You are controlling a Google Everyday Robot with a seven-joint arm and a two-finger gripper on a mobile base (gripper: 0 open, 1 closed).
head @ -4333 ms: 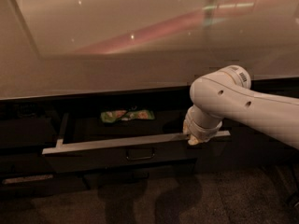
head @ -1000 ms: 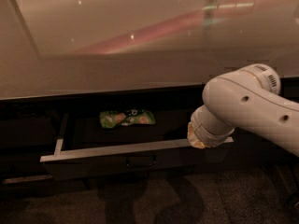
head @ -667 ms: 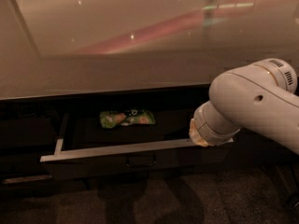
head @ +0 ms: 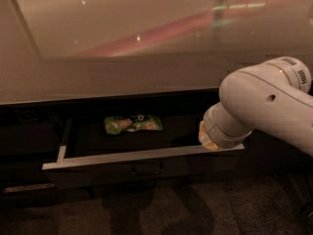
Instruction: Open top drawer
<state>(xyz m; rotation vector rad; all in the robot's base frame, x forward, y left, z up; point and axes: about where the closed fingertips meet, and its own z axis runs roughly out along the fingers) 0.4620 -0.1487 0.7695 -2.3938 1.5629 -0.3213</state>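
The top drawer (head: 142,154) stands pulled out below the counter, its pale metal rim running left to right and a small dark handle (head: 146,169) at the centre of its dark front. A green snack packet (head: 133,124) lies flat inside on the drawer floor. My white arm comes in from the right. The gripper (head: 210,140) is at the drawer's right end, right at the rim, and mostly hidden behind the wrist.
A wide glossy beige counter top (head: 122,48) overhangs the drawer. Dark cabinet fronts (head: 24,136) sit to the left, with another pale rim (head: 28,187) low at the left. Dark carpeted floor (head: 161,209) lies in front.
Over the last seconds the drawer has come a little further out toward me. My arm has shifted right and closer to the camera, with the gripper still at the drawer's right end.
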